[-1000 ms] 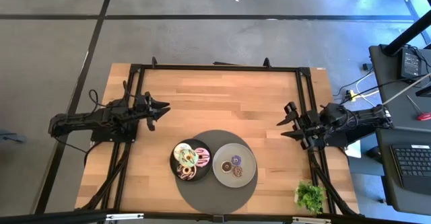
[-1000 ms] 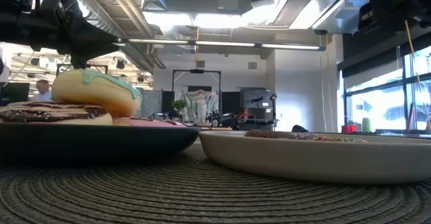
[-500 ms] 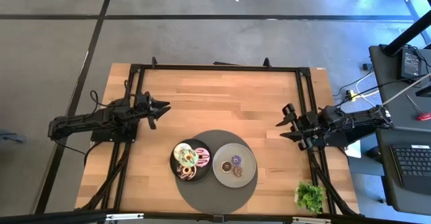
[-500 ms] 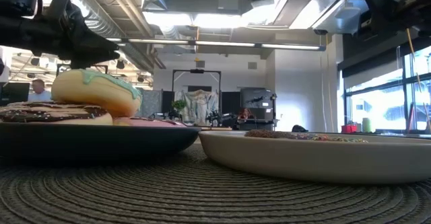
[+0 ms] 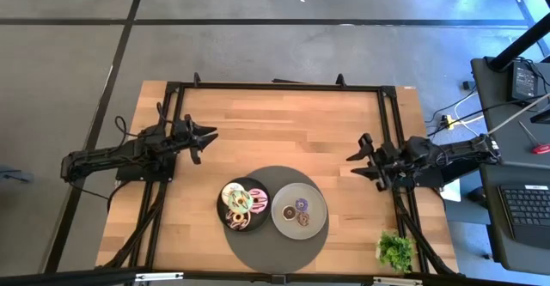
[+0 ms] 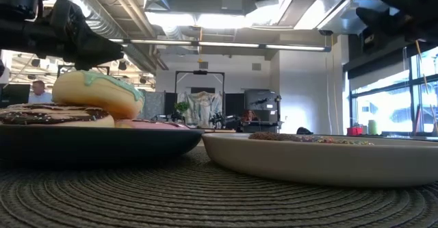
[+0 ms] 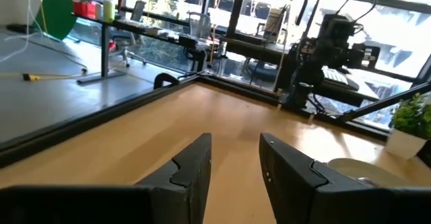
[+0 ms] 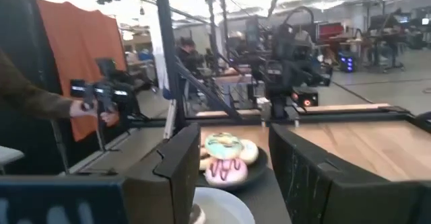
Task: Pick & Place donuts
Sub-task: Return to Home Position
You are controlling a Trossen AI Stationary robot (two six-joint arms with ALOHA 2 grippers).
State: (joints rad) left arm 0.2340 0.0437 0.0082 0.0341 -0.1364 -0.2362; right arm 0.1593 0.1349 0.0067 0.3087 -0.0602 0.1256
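Several small iced donuts lie piled on a dark plate (image 5: 243,203): a green-iced one (image 5: 238,199) on top, a pink one (image 5: 258,203) and a chocolate one (image 5: 235,221). Beside it, a grey plate (image 5: 314,202) holds a purple donut (image 5: 302,206) and two brown ones (image 5: 303,220). Both plates rest on a round grey woven mat (image 5: 273,243). My left gripper (image 5: 206,140) hovers open above bare table, left of and beyond the plates. My right gripper (image 5: 352,164) hovers open to the right of the grey plate. In the right wrist view, the green-iced donut (image 8: 225,146) shows ahead between the fingers.
A black frame rail (image 5: 275,87) runs round the tabletop. A small potted plant (image 5: 394,250) stands at the near right corner. Bare wood (image 5: 284,131) lies between the two arms, beyond the plates. A person's sleeve (image 8: 30,93) shows in the room behind.
My right gripper has moved a little toward the table's left, closer to the grey plate, staying open. The donuts and plates have not moved.
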